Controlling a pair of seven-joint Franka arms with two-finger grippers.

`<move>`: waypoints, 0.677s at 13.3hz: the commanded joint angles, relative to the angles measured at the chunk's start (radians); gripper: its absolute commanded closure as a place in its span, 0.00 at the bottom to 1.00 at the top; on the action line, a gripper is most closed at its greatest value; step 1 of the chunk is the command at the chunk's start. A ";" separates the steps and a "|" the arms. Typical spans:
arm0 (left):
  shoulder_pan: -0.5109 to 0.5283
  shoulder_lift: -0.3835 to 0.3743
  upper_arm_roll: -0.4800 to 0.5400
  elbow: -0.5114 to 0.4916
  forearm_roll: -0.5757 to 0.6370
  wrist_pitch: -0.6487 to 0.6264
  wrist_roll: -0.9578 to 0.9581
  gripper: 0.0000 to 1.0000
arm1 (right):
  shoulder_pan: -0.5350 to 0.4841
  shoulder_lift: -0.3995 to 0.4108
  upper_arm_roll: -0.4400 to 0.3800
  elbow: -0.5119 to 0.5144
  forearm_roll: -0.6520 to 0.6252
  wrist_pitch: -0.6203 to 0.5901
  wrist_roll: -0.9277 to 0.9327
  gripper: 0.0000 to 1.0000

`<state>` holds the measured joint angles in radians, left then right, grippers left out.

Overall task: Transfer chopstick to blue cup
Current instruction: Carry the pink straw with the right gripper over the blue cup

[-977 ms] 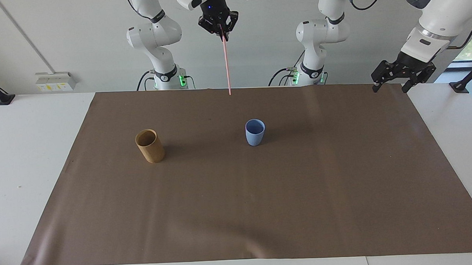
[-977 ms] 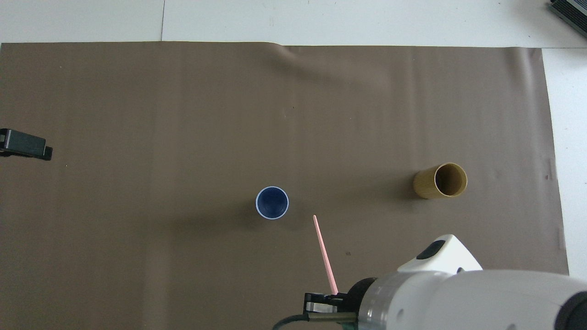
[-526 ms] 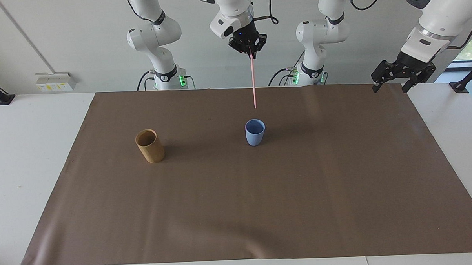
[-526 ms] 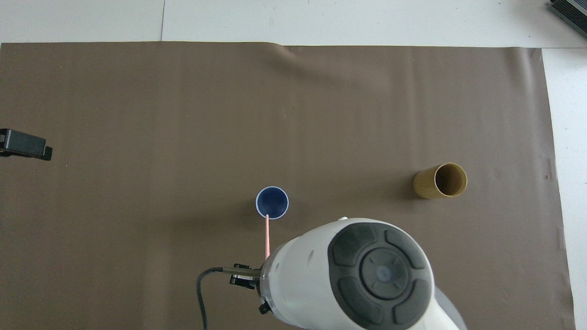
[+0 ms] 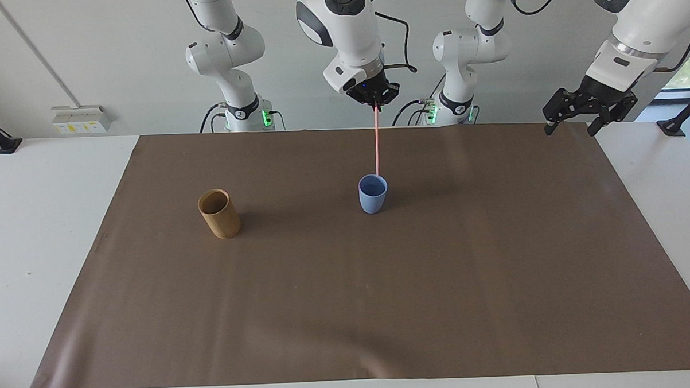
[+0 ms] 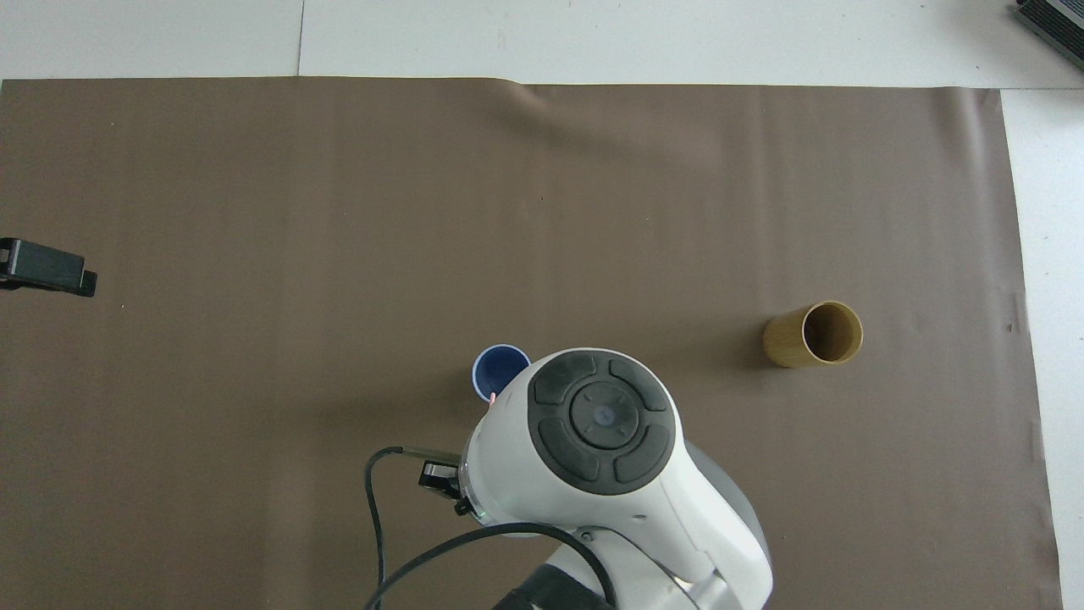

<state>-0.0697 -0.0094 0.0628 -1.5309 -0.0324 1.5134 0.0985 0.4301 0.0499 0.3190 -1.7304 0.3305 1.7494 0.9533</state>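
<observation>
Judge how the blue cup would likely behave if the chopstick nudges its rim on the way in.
The blue cup tapers to a narrow base and stands free on the mat, so it probably tips or slides easily. It looks small and empty, likely light. The chopstick hangs straight from the right gripper, seemingly stiff enough to push it.

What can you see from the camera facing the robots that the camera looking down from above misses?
Only the facing view shows the chopstick's whole length, hanging upright from the shut right gripper over the blue cup, plus the waiting, open left gripper. Both views look into the tan cup. Both show the cups on the brown mat.
</observation>
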 commanded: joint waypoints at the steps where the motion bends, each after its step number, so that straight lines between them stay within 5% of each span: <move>1: 0.011 -0.017 -0.008 -0.014 0.009 -0.013 -0.011 0.00 | 0.003 -0.021 -0.001 -0.020 -0.031 0.022 0.012 1.00; 9: 0.010 -0.018 -0.008 -0.015 0.009 -0.016 -0.011 0.00 | -0.016 -0.021 -0.003 -0.092 -0.030 0.099 -0.047 1.00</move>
<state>-0.0697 -0.0094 0.0628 -1.5310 -0.0324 1.5112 0.0984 0.4264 0.0481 0.3154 -1.7710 0.3120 1.8217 0.9433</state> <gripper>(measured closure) 0.000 0.907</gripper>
